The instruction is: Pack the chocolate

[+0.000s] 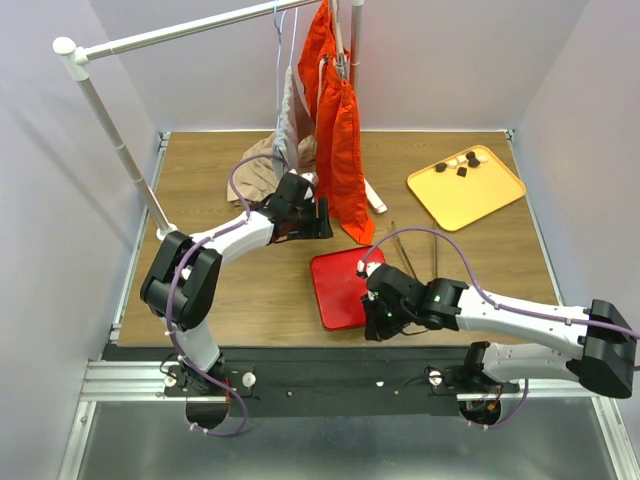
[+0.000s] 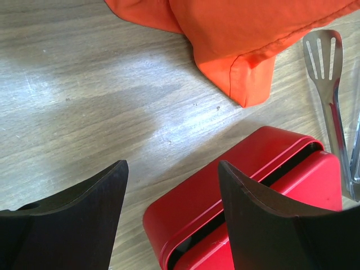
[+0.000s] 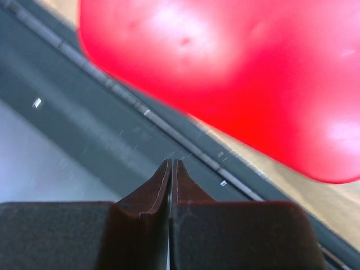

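Small dark and cream chocolate lumps (image 1: 472, 158) lie on the flat yellow-orange tray (image 1: 470, 200), well apart from the red square box (image 1: 338, 285). Left gripper (image 2: 171, 169) gapes wide, right gripper (image 3: 171, 164) pinched empty; box probably needs opening next.

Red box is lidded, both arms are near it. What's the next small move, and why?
Probably open the right gripper at the near right edge of the red box and grip its lid. The lid covers the box, a dark gap shows under its rim, and the chocolate sits on the yellow tray; the right gripper is shut.
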Robot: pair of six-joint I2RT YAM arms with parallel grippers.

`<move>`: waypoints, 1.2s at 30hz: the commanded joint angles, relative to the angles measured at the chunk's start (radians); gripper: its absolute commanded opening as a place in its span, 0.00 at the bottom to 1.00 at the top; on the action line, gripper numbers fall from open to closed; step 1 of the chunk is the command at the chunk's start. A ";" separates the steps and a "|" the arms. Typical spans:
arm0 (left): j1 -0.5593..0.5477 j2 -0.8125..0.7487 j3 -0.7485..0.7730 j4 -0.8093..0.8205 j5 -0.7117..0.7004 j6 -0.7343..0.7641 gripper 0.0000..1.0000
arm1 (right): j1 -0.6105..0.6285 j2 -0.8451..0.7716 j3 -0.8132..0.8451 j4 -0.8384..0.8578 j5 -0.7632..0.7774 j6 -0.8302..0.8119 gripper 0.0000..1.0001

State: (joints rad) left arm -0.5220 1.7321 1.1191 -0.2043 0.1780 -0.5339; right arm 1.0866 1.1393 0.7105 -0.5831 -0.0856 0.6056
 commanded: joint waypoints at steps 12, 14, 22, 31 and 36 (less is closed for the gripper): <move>0.042 -0.058 -0.011 -0.021 0.018 0.029 0.74 | 0.009 0.126 0.064 0.101 0.270 -0.010 0.09; 0.045 -0.060 -0.021 -0.015 0.026 0.034 0.74 | 0.010 0.128 0.069 0.106 0.270 -0.007 0.09; 0.045 -0.080 -0.031 -0.012 0.037 0.034 0.74 | 0.009 0.143 0.066 0.118 0.279 0.006 0.09; 0.045 -0.137 -0.045 -0.040 0.043 0.038 0.74 | 0.010 0.100 0.098 0.123 0.297 0.008 0.09; 0.045 -0.225 -0.056 -0.078 0.026 0.034 0.74 | 0.010 0.068 0.129 0.086 0.281 0.005 0.09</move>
State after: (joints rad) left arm -0.4797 1.6081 1.0794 -0.2375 0.1986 -0.5175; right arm 1.0912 1.2442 0.7910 -0.4934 0.1677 0.6090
